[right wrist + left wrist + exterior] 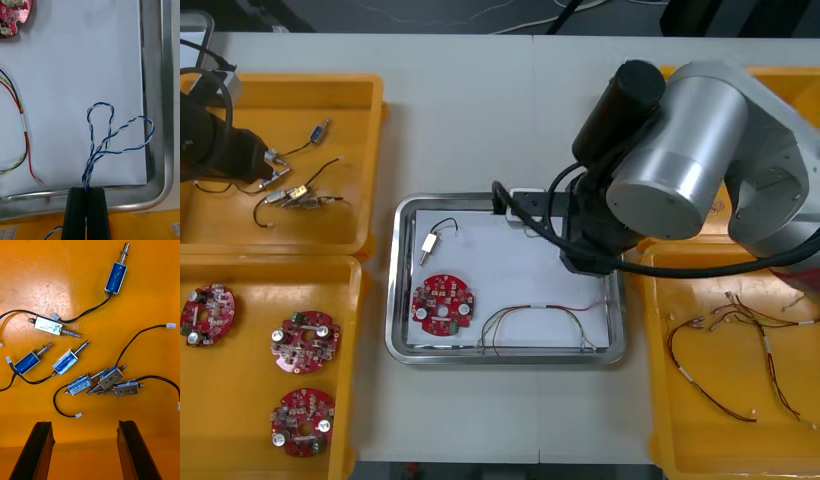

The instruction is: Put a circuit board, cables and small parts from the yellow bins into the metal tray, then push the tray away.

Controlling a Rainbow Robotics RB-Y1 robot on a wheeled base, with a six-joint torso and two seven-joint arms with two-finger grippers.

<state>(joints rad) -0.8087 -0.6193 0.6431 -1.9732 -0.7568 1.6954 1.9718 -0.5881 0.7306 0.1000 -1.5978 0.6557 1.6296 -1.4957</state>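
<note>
With jaws closed on its gathered strands, a sound hold for something so light and limp, the right gripper (88, 189) trails the twisted blue and white cable (112, 138) into the metal tray (165, 112) mid-counter (480, 120), while the open-jawed left gripper (85, 423) hovers over small metal parts (68, 360).

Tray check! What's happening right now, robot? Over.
Right gripper shut on blue-white cable, over tray. Left gripper open above small parts in bin. Tray holds board, part, red-yellow cable. Nothing blocking.
</note>
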